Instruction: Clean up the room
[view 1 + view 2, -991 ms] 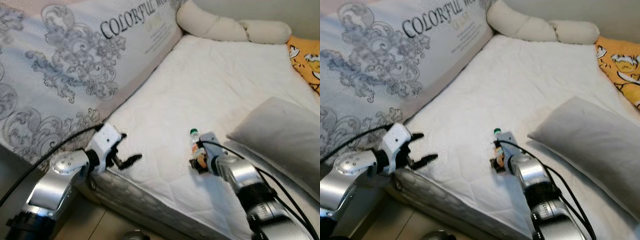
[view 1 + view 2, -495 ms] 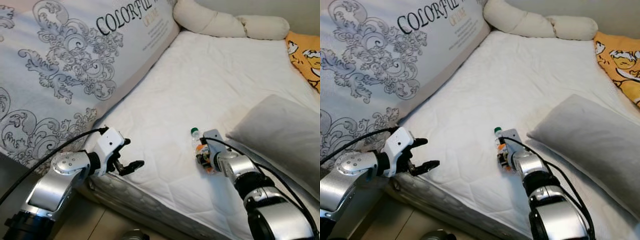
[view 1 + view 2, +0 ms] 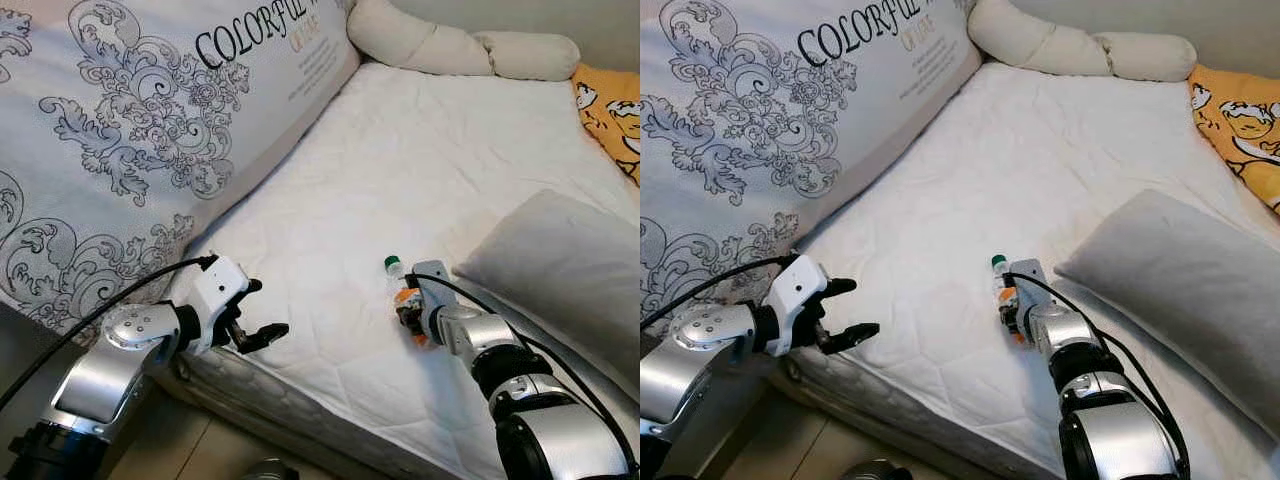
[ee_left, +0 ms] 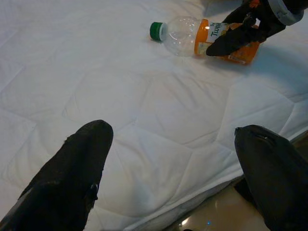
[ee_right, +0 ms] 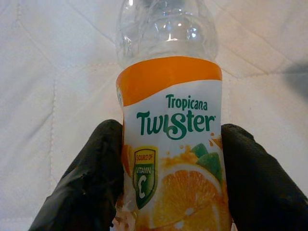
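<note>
A clear plastic juice bottle (image 3: 396,281) with a green cap and an orange Tropicana Twister label (image 5: 168,120) lies on the white mattress (image 3: 420,160), close to its near edge. My right gripper (image 3: 411,311) is shut on the bottle's labelled lower half, one black finger (image 5: 98,173) pressed against each side. My left gripper (image 3: 262,309) hovers open over the mattress's near left corner, well to the left of the bottle (image 4: 185,37), with nothing between its fingers (image 4: 77,163).
A large cushion (image 3: 130,130) printed with grey scrolls and "COLORFUL" leans along the left side. A grey pillow (image 3: 560,260) lies just right of the bottle. A cream bolster (image 3: 450,50) and orange printed fabric (image 3: 610,105) sit at the back. Floor (image 3: 180,440) shows below the mattress edge.
The view has steadied after a blurred shift. My right gripper stays on the bottle and has barely moved. The left gripper keeps its place at the corner.
</note>
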`<state>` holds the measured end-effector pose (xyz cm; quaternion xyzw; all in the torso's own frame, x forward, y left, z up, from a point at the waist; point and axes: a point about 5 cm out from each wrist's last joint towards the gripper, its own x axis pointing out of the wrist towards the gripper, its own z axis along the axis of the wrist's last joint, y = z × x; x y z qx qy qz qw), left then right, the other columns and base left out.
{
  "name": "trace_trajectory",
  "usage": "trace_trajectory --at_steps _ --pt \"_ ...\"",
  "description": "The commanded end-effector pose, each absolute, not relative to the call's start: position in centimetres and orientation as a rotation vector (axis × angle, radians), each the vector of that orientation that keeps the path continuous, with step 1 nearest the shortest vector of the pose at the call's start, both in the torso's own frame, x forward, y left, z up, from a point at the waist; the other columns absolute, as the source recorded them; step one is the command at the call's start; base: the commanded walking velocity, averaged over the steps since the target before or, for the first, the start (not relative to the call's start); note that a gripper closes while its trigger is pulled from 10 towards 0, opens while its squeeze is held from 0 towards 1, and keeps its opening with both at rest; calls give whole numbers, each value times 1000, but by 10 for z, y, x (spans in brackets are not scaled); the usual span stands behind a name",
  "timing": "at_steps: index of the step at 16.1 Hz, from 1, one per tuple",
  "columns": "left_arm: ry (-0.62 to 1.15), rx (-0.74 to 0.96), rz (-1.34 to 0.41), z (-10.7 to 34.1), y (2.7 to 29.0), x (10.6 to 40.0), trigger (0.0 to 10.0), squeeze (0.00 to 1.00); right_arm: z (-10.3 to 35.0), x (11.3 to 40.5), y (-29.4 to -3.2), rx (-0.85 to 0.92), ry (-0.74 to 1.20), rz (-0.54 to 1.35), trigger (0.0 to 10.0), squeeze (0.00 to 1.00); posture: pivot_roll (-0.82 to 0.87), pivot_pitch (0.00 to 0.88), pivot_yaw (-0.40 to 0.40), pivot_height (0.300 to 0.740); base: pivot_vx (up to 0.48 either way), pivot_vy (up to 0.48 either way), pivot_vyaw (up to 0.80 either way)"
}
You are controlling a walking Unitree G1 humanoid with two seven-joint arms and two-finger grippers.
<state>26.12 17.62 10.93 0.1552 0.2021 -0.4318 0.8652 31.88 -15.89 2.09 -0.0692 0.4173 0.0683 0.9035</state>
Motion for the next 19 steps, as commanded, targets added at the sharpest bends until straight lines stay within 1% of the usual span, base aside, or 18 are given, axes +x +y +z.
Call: trace_trajectory --at_steps 1,2,4,5,7,8,9,10,12,13,14,17,19 --pt "428 344 -909 110 176 263 10000 0 23 321 -157 -110 814 165 0 0 103 0 89 740 0 0 0" --pt "427 343 -906 110 176 264 10000 0 25 322 -157 -115 795 185 0 0 104 0 88 740 0 0 0" --pt "424 334 -901 110 175 265 10000 0 35 326 -155 -110 681 244 0 0 106 0 83 740 0 0 0" --pt "416 319 -891 110 175 265 10000 0 46 329 -151 -42 587 291 0 0 107 0 81 740 0 0 0" --pt "395 287 -857 111 176 266 10000 0 58 330 -148 -13 494 319 0 0 111 0 58 740 0 0 0" --pt "341 252 -736 116 179 273 10000 0 72 326 -145 42 401 347 10000 0 135 0 33 740 0 0 0" --pt "298 206 -620 118 178 280 10000 0 81 322 -141 69 323 395 10000 0 131 0 51 740 0 0 0" --pt "290 189 -593 117 177 281 10000 0 83 321 -140 52 305 417 10000 0 131 0 51 740 0 0 0" --pt "289 143 -501 110 169 281 10000 0 82 313 -137 76 286 378 10000 0 120 0 59 740 0 0 791" --pt "268 203 -436 107 171 281 10000 0 82 310 -132 83 273 370 10000 0 126 0 59 740 0 0 788" --pt "266 220 -413 106 172 281 10000 0 82 308 -131 88 273 367 10000 0 126 0 59 740 0 0 788" --pt "227 226 -333 106 171 283 10000 0 79 298 -134 145 261 294 10000 0 89 0 95 740 0 0 783" --pt "221 228 -286 106 175 287 10000 0 81 297 -140 124 247 262 10000 0 77 0 109 740 0 0 781"
